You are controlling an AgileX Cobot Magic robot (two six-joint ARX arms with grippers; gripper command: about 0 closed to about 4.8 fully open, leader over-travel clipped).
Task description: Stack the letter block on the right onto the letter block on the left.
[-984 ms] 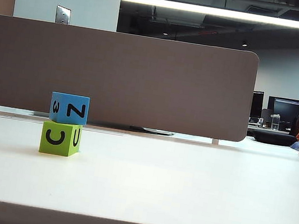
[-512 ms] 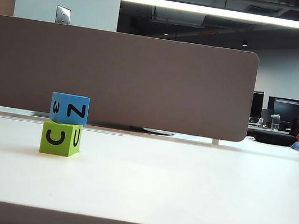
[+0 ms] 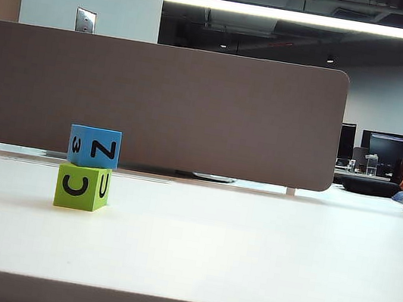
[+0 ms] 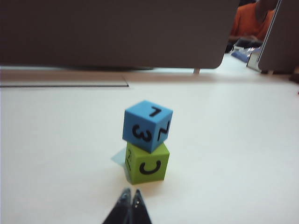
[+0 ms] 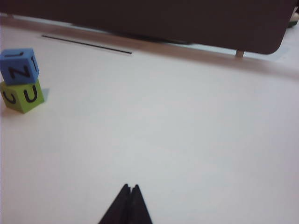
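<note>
The blue foam letter cube [image 3: 93, 147] marked Z and 3 is sitting squarely on top of the lime-green foam letter cube [image 3: 82, 186] marked C and U, on the left part of the pale counter [image 3: 247, 250], in front of the grey-brown partition panel [image 3: 193, 107]. In the left wrist view the blue cube [image 4: 147, 125] is resting slightly twisted on the green one [image 4: 146, 164], yet it is bearing fully on it.

By the look of it the stacking step is done and the task is standing complete; nothing more is being asked except keeping both arms clear of the pile.

The left claw [image 4: 130, 199] is pointing at the stack from just in front of it, its tips pressed together and holding nothing. The right claw [image 5: 130, 190] is lying well apart from the cubes, over bare counter, tips likewise pinched together and empty.

Counting: two cubes, one blue and one green; two claws; one counter.
</note>
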